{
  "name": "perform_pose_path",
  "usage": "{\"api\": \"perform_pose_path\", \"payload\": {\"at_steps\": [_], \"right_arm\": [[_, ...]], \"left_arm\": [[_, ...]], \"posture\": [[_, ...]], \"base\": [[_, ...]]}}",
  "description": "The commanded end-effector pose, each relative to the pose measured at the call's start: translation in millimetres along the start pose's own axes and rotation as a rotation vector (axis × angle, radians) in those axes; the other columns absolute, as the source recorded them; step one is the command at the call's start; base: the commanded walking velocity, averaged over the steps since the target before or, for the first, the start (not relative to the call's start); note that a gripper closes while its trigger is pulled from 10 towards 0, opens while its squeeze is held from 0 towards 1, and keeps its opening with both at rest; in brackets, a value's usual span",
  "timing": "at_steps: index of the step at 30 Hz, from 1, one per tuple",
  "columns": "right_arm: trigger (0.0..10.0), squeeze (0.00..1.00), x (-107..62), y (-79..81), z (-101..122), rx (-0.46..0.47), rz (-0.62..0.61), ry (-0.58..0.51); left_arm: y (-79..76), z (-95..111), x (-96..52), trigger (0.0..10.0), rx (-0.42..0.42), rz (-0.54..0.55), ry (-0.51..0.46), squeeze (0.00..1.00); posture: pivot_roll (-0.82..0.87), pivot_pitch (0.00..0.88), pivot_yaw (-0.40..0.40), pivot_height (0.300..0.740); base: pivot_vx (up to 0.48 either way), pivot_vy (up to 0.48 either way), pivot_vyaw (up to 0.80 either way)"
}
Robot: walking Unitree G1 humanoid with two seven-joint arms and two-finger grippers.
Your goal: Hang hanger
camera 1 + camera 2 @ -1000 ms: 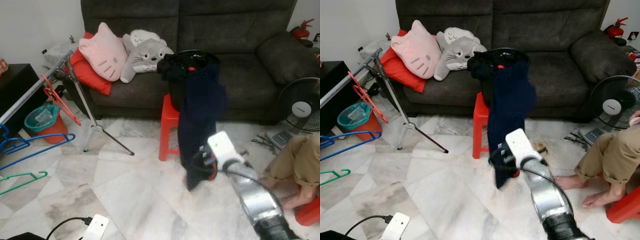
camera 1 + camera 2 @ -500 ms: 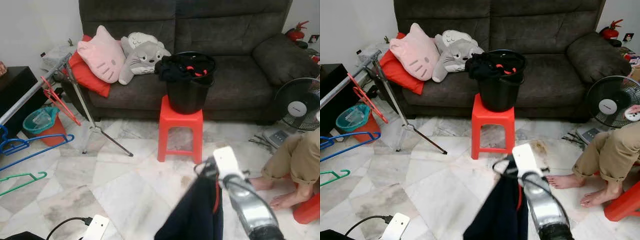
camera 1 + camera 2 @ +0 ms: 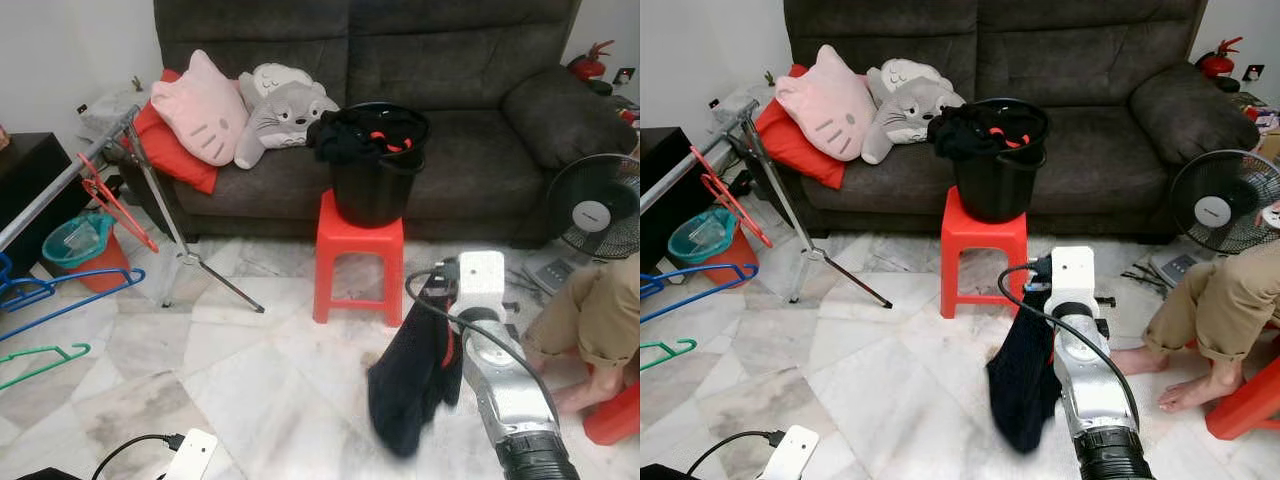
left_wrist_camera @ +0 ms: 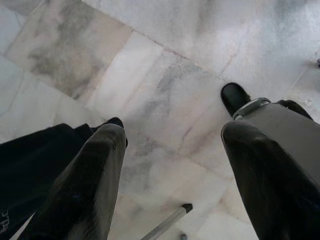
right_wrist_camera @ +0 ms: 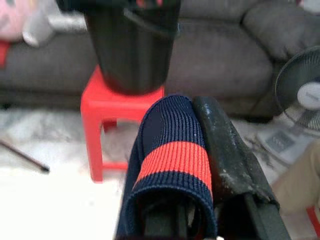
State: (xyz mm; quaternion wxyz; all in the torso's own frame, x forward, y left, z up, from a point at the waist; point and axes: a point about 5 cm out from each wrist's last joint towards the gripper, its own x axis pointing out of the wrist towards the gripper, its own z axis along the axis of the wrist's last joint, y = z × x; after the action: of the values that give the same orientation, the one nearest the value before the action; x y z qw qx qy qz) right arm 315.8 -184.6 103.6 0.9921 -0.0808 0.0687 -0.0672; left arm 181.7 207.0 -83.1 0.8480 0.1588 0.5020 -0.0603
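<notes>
My right gripper (image 3: 437, 303) is shut on a navy garment (image 3: 412, 375) that hangs from it above the marble floor, in front of the red stool (image 3: 360, 255). In the right wrist view a ribbed navy collar with a red stripe (image 5: 172, 155) lies pressed against one black finger (image 5: 225, 150). At the far left, a red hanger (image 3: 115, 200) hangs on the silver rack rail (image 3: 60, 195), with a blue hanger (image 3: 60, 295) and a green hanger (image 3: 40, 360) lower down. My left gripper (image 4: 170, 150) hangs open over floor tiles, holding nothing.
A black bucket (image 3: 375, 185) full of dark clothes stands on the red stool before the grey sofa (image 3: 450, 90). A person's legs (image 3: 600, 320) and bare feet are at the right, near a floor fan (image 3: 600, 210). A teal-lined bin (image 3: 80, 245) stands left.
The garment has come clear of the bucket. My right arm dropped low with it, then lifted and moved forward, so the garment now hangs free beside the stool.
</notes>
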Motion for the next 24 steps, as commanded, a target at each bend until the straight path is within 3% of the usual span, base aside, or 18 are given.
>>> {"api": "perform_pose_path", "payload": {"at_steps": [1,7,11,24], "right_arm": [[10.0,0.00,-5.9,3.2,13.8,0.023,0.008,-0.084],[10.0,0.00,-15.9,2.7,11.9,0.043,-0.016,-0.105],[10.0,0.00,-23.4,-4.6,11.8,0.069,-0.095,-0.132],[10.0,0.00,-26.3,-7.2,14.6,0.086,-0.112,-0.146]], "left_arm": [[1.4,-5.9,-0.7,10.0,-0.012,0.008,0.016,0.00],[1.3,-7.8,-0.9,10.0,-0.018,0.008,0.017,0.00],[2.3,-12.1,-1.6,10.0,-0.012,0.009,0.026,0.00],[1.9,-16.7,-2.1,10.0,-0.008,0.009,0.039,0.00]], "posture": [[-0.19,0.000,0.080,0.740],[-0.19,0.000,0.085,0.740],[-0.20,0.000,0.093,0.740],[-0.20,0.000,0.089,0.740]], "base": [[0.000,0.000,0.00],[0.000,0.000,0.00],[0.000,0.000,0.11],[0.000,0.000,0.80]]}}
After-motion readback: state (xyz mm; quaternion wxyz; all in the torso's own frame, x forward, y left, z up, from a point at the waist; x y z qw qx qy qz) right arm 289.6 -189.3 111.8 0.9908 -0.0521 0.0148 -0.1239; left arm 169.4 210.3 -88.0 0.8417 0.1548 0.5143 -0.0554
